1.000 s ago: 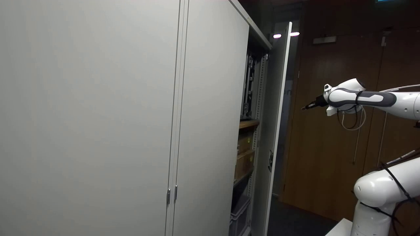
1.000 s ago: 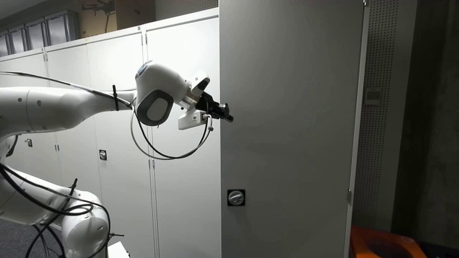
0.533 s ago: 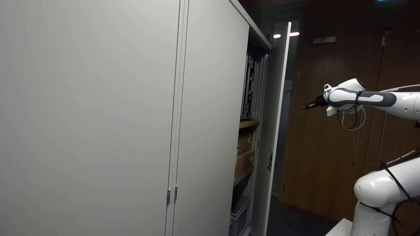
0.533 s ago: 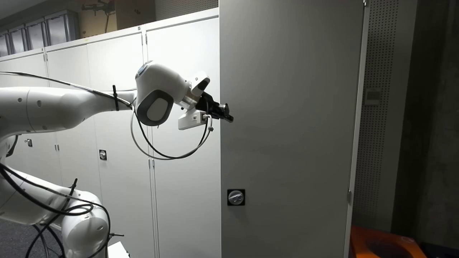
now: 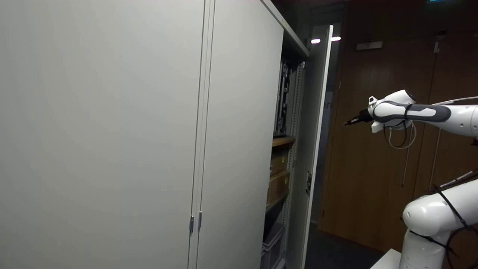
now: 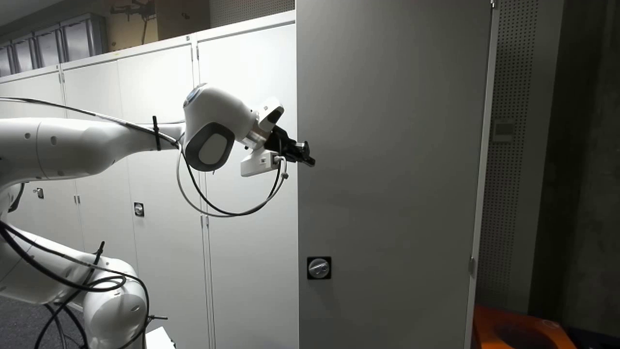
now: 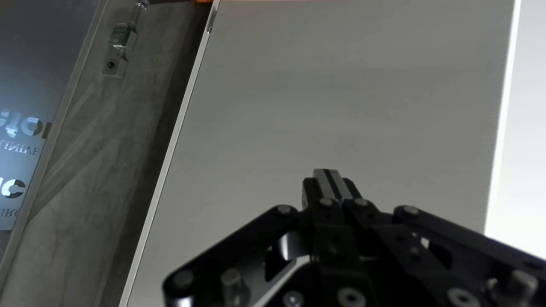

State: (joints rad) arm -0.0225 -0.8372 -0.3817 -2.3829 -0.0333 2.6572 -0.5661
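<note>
My black gripper point(image 7: 328, 183) is shut with its fingertips pressed together, and nothing shows between them. It is nearest to a tall grey cabinet door point(image 7: 341, 106) that stands open and fills most of the wrist view. In an exterior view the gripper point(image 5: 345, 124) hangs in the air to the right of the open door point(image 5: 310, 112), with a gap between them. In an exterior view the gripper point(image 6: 308, 156) overlaps the near vertical edge of the door point(image 6: 392, 145). A round silver latch point(image 6: 318, 268) on a black plate sits low on the door, below the gripper.
Inside the cabinet are a black rack-like item point(image 5: 282, 101), cardboard boxes point(image 5: 279, 186) and grey bins point(image 5: 273, 248). Closed cabinet doors point(image 6: 247, 97) stand behind the arm. An orange object point(image 6: 528, 329) is beyond the door. Wooden doors point(image 5: 373, 157) are at the back. Cables hang below the wrist.
The open door shifts very slightly, a little to the right in an exterior view compared with half a second ago. The gripper has dipped by a tiny amount and stays shut.
</note>
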